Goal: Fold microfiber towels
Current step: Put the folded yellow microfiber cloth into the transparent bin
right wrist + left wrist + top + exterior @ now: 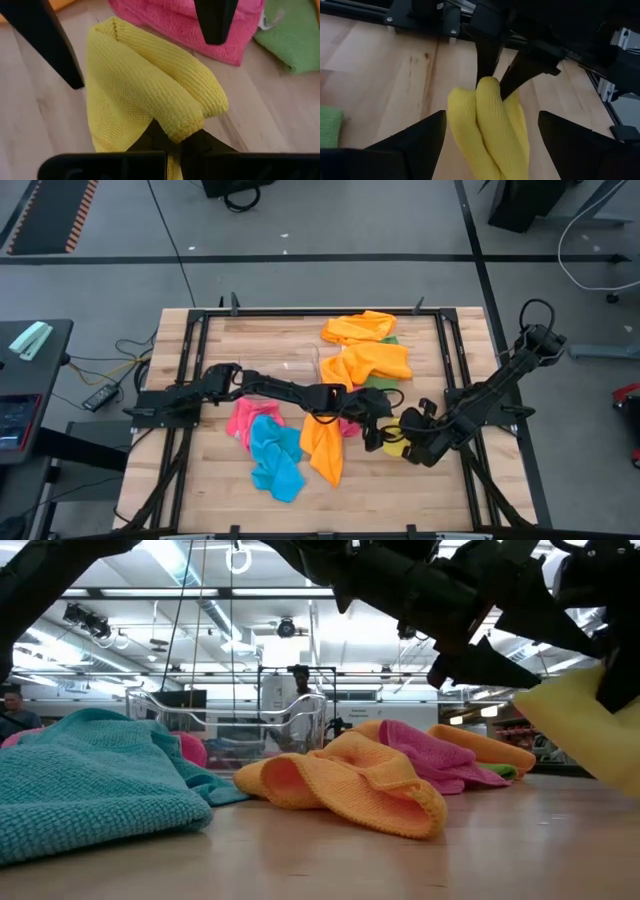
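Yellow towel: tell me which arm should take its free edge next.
Left. The right hand is shut on the yellow towel, so it is occupied; the left hand is open, its fingers either side of the hanging cloth.

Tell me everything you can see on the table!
orange towels: three, orange, two at the far edge, one in the middle
pink towels: two, pink, one left by the blue one, one in the middle
blue towel: one, blue, left of the middle orange one
green towel: at least one, green, peeking from under the far orange ones
yellow towel: one, yellow, loosely bunched, held on the right
bin: one, clear, far side
table: one, wooden
left gripper: open, around the yellow towel
right gripper: pinching the yellow towel
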You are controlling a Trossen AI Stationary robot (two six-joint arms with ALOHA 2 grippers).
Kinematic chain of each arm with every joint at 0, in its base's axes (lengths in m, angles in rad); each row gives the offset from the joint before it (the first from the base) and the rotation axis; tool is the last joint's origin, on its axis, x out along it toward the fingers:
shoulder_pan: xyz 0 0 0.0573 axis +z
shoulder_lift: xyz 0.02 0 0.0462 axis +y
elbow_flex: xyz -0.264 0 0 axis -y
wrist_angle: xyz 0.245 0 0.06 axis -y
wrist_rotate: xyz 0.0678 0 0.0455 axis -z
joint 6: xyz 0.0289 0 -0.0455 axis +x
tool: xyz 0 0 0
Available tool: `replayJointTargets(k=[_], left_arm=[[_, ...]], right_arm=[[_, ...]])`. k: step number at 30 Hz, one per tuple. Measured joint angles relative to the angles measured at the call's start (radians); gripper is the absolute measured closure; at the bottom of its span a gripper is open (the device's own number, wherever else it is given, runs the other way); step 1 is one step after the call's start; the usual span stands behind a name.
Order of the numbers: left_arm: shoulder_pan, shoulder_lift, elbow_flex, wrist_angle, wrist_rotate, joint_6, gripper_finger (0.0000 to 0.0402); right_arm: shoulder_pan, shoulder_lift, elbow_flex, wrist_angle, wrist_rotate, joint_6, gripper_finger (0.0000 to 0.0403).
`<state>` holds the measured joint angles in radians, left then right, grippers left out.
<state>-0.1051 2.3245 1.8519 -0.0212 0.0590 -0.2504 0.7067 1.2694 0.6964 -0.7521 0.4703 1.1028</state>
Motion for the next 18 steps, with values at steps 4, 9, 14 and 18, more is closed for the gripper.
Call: replayJointTargets(k=[4, 9, 14, 18], left_arm=[[0.008, 0.000, 0.000, -0.008, -0.022, 0.000, 0.0073], [0.020, 0.000, 0.000, -0.006, -0.025, -0.006, 0.0070], [0.024, 0.000, 0.000, -0.011, -0.031, -0.021, 0.0070], [0.020, -0.003, 0.002, -0.025, -0.029, -0.024, 0.0071]], right_arm=[[0.000, 0.000, 0.000, 0.000, 0.002, 0.021, 0.0385], [-0.032, 0.000, 0.000, 0.023, 0.017, 0.027, 0.0385], [-0.052, 0.000, 0.041, 0.041, 0.014, -0.012, 0.0385], [-0.048, 0.000, 0.107, -0.032, 0.015, -0.040, 0.0385]])
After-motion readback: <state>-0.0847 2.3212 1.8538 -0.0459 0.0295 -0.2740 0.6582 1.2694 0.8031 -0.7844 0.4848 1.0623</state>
